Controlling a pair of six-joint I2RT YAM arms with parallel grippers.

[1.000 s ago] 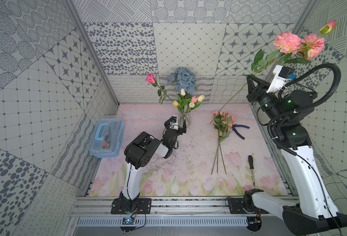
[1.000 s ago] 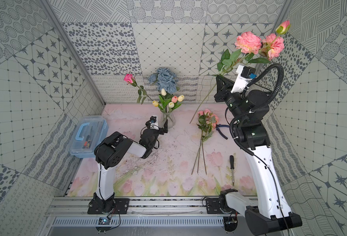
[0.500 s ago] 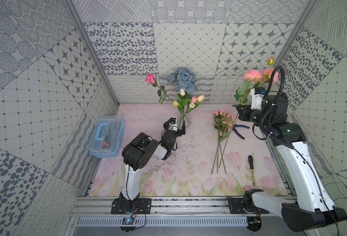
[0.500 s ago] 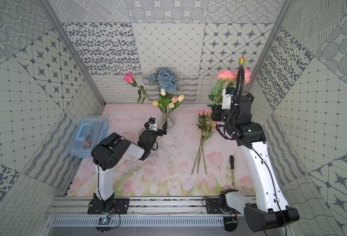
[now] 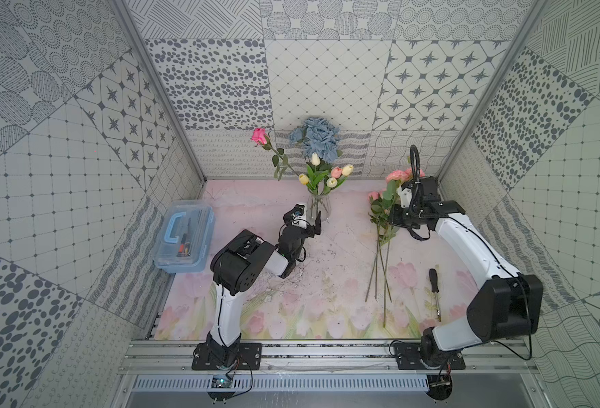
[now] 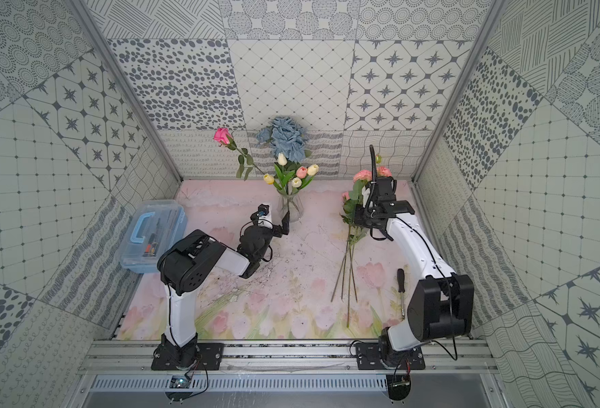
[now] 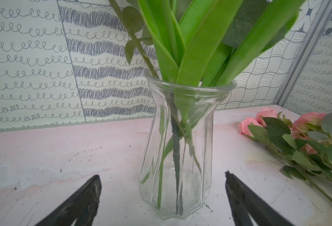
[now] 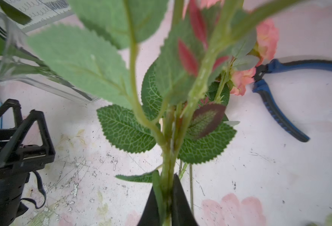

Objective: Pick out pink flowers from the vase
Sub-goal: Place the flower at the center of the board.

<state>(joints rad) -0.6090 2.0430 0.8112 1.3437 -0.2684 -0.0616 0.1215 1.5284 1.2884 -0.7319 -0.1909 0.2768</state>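
In both top views the vase (image 5: 321,206) stands mid-frame, with a pink rose (image 5: 260,136), a blue flower and several tulips (image 5: 336,172) left inside. In the left wrist view the left gripper (image 7: 162,176) is spread wide before it. In the right wrist view the right gripper (image 8: 166,187) pinches a pink sprig (image 8: 168,148) at lower centre, so this looks like the laying-down step, with release likely next.

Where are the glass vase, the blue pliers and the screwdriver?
glass vase (image 7: 176,152), left wrist view, on its ribbed body.
blue pliers (image 8: 276,111), right wrist view, on one handle.
screwdriver (image 5: 433,279), a top view, on its black handle.

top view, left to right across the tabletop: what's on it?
clear toolbox → glass vase → pink flowers lying on the mat → screwdriver
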